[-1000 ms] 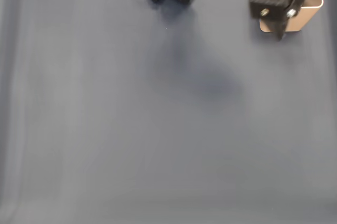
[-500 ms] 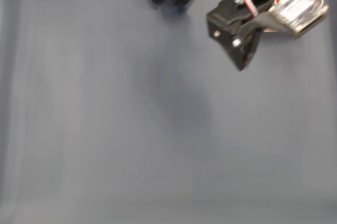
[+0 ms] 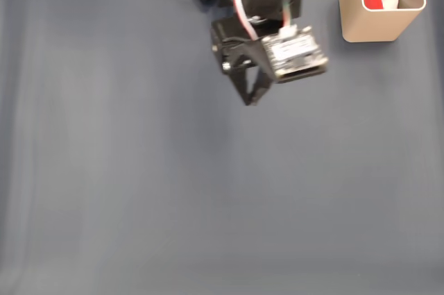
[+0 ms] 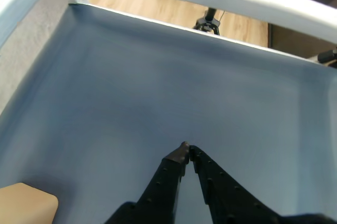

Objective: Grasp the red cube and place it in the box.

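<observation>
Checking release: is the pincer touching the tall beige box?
Apart. The fixed view shows bare grey table between the pincer and the tall beige rounded box; the small red cube sits inside it.

Red cube [image 3: 373, 2] inside the box [image 3: 374, 26], claw [image 3: 251, 97] well apart over grey cloth [image 3: 139, 191].

Red cube inside the box, at the desk's far right corner.
In the fixed view the small red cube [image 3: 374, 2] lies in the upright beige box [image 3: 371, 26] beside something white; the wrist view shows the box's tan corner [image 4: 26, 203].
</observation>
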